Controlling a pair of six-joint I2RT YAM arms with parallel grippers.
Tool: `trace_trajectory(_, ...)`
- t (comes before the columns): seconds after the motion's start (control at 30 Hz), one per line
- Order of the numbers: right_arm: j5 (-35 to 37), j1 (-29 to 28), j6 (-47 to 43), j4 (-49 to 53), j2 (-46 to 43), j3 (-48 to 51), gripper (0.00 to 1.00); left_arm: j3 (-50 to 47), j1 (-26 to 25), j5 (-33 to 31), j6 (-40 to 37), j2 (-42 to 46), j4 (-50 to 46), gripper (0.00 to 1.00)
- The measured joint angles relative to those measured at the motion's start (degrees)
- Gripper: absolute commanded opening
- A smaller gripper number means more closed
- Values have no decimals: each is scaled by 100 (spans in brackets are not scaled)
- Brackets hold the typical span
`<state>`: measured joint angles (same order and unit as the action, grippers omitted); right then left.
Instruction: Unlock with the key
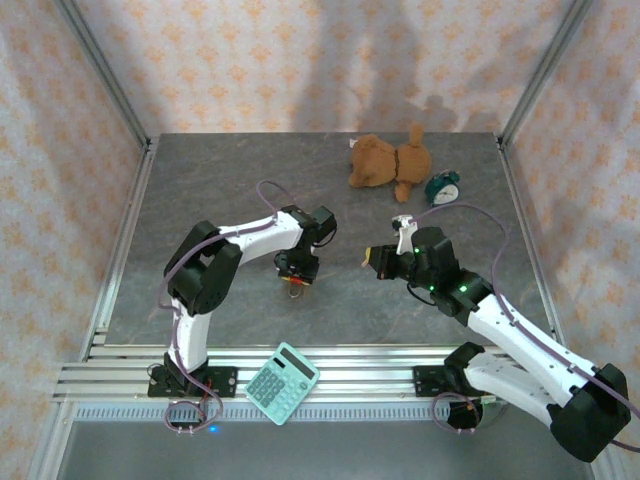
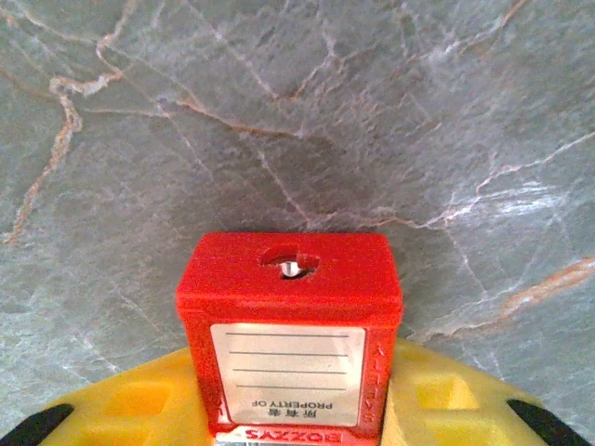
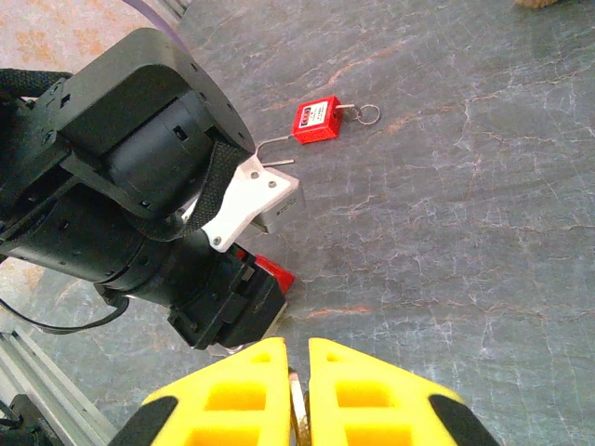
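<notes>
Toward the near edge of the grey marbled table [image 1: 200, 200], my left claw [image 1: 293, 275] clamps the red plastic padlock [image 2: 290, 307], with its keyhole [image 2: 290, 267] pointing away from the wrist. My right claw [image 3: 297, 367] pinches the small metal key [image 3: 297, 409]. I'd line the blade up with the slot before pushing.

Grey marbled bench [image 1: 250, 190] with pale veins, aluminium rails [image 1: 360, 372] at its near edge. Cream, orange-flowered walls [image 1: 60, 150], metal corner posts [image 1: 105, 70]. Soft light.
</notes>
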<state>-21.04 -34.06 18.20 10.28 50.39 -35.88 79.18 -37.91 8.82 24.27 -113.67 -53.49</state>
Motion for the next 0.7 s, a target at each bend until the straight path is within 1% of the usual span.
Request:
trace_trajectory(0.17,-39,0,66,11,0,-13,10,-61,-42,-133,-229,284,87,39)
trace_trajectory(0.3,-85,0,142,46,0,-74,10,-114,-103,-273,-387,1027,358,38)
trace_trajectory(0.37,-105,0,181,48,0,-101,10,-293,-168,-380,-474,1552,684,38)
trace_trajectory(0.53,-125,-2,326,46,0,-234,10,-1281,-507,-638,-769,2962,1849,39)
trace_trajectory(0.7,-55,-2,433,46,-17,-455,10,-2177,-942,-918,-1224,3703,2855,38)
